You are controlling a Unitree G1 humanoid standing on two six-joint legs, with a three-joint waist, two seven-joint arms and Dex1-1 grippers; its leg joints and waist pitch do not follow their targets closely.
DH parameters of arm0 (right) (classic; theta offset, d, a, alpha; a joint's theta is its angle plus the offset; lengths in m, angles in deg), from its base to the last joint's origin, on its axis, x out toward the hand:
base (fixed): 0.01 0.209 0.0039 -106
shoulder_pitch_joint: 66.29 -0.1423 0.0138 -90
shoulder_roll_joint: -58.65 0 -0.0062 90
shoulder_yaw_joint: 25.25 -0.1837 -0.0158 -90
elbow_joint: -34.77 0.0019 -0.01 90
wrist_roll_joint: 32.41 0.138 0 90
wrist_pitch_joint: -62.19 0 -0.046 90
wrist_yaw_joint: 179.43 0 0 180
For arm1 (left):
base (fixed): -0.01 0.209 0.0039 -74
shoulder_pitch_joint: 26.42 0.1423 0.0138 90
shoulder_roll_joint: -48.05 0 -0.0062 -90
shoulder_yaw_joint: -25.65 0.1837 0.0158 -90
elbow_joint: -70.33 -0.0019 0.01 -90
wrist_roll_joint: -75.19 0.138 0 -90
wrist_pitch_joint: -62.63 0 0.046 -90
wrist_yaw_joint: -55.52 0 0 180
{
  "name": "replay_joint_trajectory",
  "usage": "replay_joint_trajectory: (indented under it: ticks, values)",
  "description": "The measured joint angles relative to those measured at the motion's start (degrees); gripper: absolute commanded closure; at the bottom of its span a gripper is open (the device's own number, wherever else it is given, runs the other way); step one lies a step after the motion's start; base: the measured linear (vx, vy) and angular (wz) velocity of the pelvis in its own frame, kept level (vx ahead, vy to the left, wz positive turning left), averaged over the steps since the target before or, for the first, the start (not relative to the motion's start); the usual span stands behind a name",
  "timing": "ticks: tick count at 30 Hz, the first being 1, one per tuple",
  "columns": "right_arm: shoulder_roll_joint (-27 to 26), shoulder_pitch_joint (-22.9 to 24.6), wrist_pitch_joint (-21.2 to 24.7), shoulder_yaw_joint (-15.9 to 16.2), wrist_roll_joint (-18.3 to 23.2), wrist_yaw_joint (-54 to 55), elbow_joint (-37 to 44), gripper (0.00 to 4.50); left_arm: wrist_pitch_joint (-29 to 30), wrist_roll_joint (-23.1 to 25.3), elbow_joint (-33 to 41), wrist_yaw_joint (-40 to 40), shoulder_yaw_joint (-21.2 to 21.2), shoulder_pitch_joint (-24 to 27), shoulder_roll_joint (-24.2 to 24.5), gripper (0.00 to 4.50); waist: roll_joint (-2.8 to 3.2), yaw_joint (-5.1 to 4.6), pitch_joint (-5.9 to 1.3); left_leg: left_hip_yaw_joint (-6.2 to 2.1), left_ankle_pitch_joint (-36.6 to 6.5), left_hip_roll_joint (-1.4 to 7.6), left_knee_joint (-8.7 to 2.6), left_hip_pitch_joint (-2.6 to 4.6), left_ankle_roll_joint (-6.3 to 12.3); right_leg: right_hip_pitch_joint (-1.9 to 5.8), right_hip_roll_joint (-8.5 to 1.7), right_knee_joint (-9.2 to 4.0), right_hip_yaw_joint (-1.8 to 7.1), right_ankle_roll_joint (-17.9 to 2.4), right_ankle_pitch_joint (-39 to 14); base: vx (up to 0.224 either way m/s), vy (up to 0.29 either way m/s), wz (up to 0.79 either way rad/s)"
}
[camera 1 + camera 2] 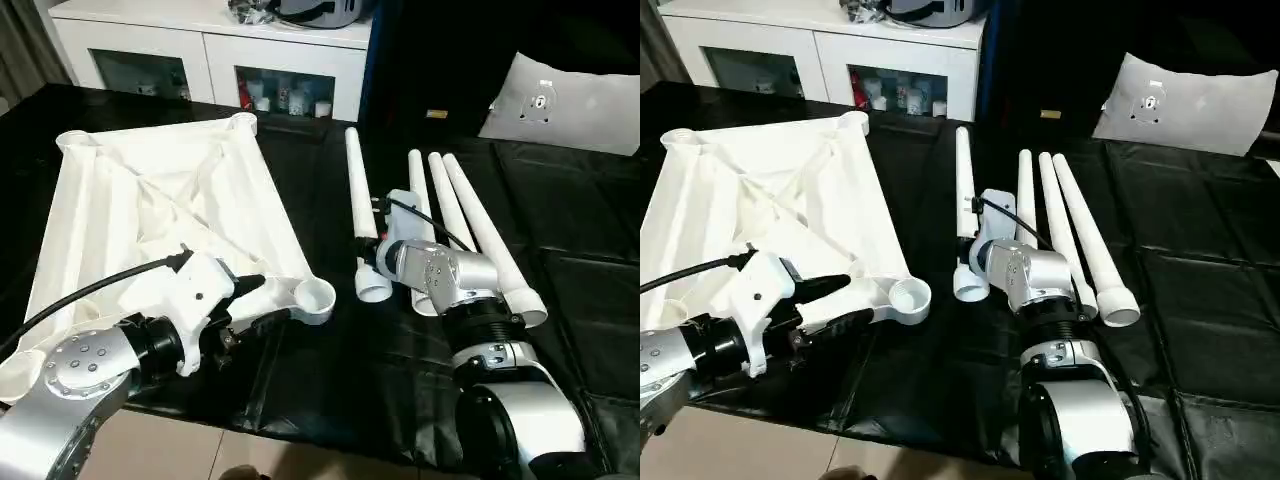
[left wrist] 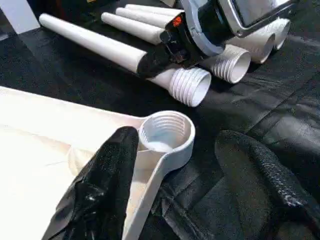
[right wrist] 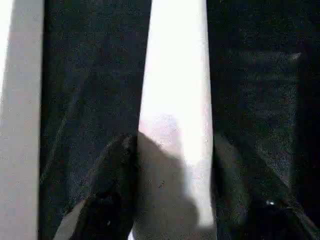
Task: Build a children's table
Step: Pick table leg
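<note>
both silver forearms reach in over the black-covered work table (image 1: 560,330). left gripper (image 2: 200,172) straddles the near corner socket (image 1: 318,296) of the upturned table top (image 1: 160,200), one finger (image 2: 107,180) on its ribbed white underside, nothing clamped. right gripper (image 3: 172,200) has its fingers around one tube leg (image 1: 357,190), contact unclear. beyond lie three more legs (image 1: 470,225), threaded ends nearest.

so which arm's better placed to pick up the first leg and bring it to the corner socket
Right. The right gripper already straddles the leftmost leg, a finger on each side, near its threaded end. The left gripper sits at the tabletop by the near corner socket, so it looks better placed to steady that.
</note>
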Motion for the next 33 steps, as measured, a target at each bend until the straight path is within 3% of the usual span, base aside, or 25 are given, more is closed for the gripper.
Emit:
replay_joint_trajectory:
  ticks: [6, 12, 16, 20, 26, 33]
  values:
    - [-1.13, 2.89, -6.62, 0.29, 0.69, -3.12, 5.63, 2.62, -0.31, 0.16, -0.64, -0.21, 0.10, -0.91, -0.11, 1.67, 0.22, -0.07, 0.12, 0.00, 0.01, 0.03, -0.01, -0.04, -0.01, -0.06, 0.03, 0.00, -0.01, 0.00, 0.00, 0.000, 0.000, 0.00]
    - [-2.07, 4.30, -4.71, -2.40, 10.35, -10.83, 18.90, 2.63, -0.47, 0.52, -4.64, -4.90, -0.39, -8.48, -4.96, 1.67, 0.47, -0.01, 0.21, 0.01, -0.01, 0.05, 0.01, -0.06, 0.02, -0.03, 0.04, -0.04, -0.02, 0.03, 0.03, 0.000, 0.000, 0.00]
    - [-0.78, 10.19, -5.54, -1.60, 14.40, -19.61, 25.16, 2.63, 1.65, -1.84, -7.60, -7.42, -1.98, -13.55, -9.42, 1.33, 0.52, 0.23, 0.22, 0.00, -0.01, 0.05, 0.06, -0.11, 0.02, 0.00, 0.03, -0.07, -0.04, 0.04, 0.03, 0.000, 0.000, 0.00]
    - [3.68, 17.57, -4.21, -1.16, 19.34, -29.04, 31.69, 2.63, 3.42, -7.37, -10.85, -8.61, -3.75, -21.34, -15.20, 1.33, 0.88, 0.47, 0.36, 0.01, 0.02, 0.04, 0.21, -0.22, 0.08, 0.00, -0.01, -0.09, -0.04, 0.07, 0.11, 0.000, 0.000, 0.00]
    - [7.33, 21.10, 0.59, -3.04, 28.63, -37.93, 39.52, 2.64, 7.87, -17.71, -15.72, -12.23, -10.20, -30.99, -23.18, 1.33, 1.13, 0.01, 0.32, -0.01, 0.09, 0.12, 0.12, -0.12, 0.37, 0.04, 0.08, -0.07, -0.10, -0.10, 0.20, 0.000, 0.000, 0.00]
    - [9.65, 23.94, 2.50, -3.14, 33.09, -43.01, 41.48, 2.64, 11.67, -26.98, -19.20, -11.99, -12.63, -34.66, -26.87, 1.33, 1.92, 0.59, 0.49, -0.02, 0.20, 0.12, 0.22, -0.24, 0.63, 0.05, 0.02, -0.16, -0.21, -0.13, 0.26, 0.000, 0.000, 0.00]
